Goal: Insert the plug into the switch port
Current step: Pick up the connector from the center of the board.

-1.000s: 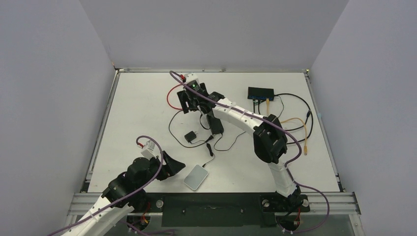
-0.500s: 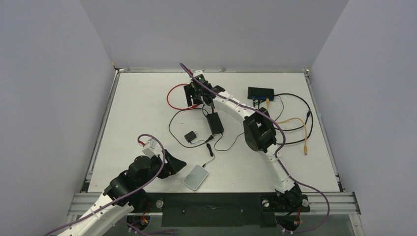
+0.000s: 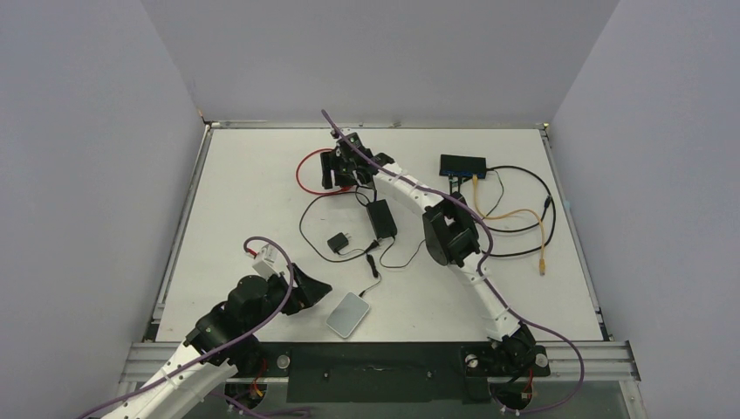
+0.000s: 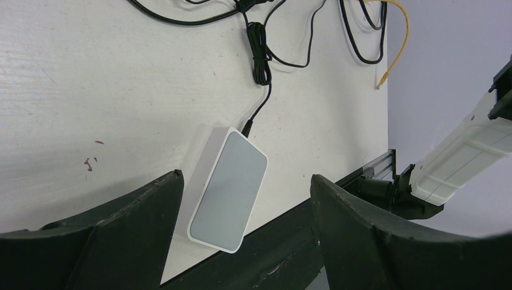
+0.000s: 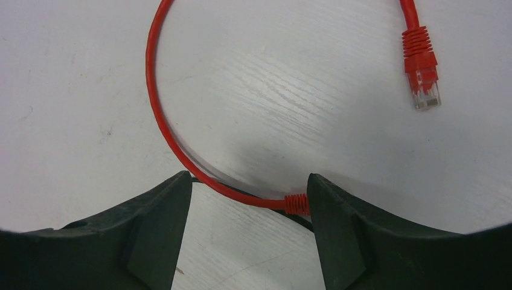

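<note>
The bench is white-painted wood, matt, its grain showing through with a few small scuffs. The red cable has a smooth, slightly shiny rubbery jacket, a ribbed boot and a clear glossy plastic plug. The right gripper has fingers of matt black plastic, faintly grained. The light grey pad is smooth plastic with a satin face. The bench's side rails are bare silvery metal.

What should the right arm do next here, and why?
Probably lower slightly and close the right gripper on the red cable at its ribbed boot. The fingers stand open and hold nothing, and the boot lies between them at the inner edge of one finger. The cable's other plug lies free nearby; the switch sits well off to the right.
</note>
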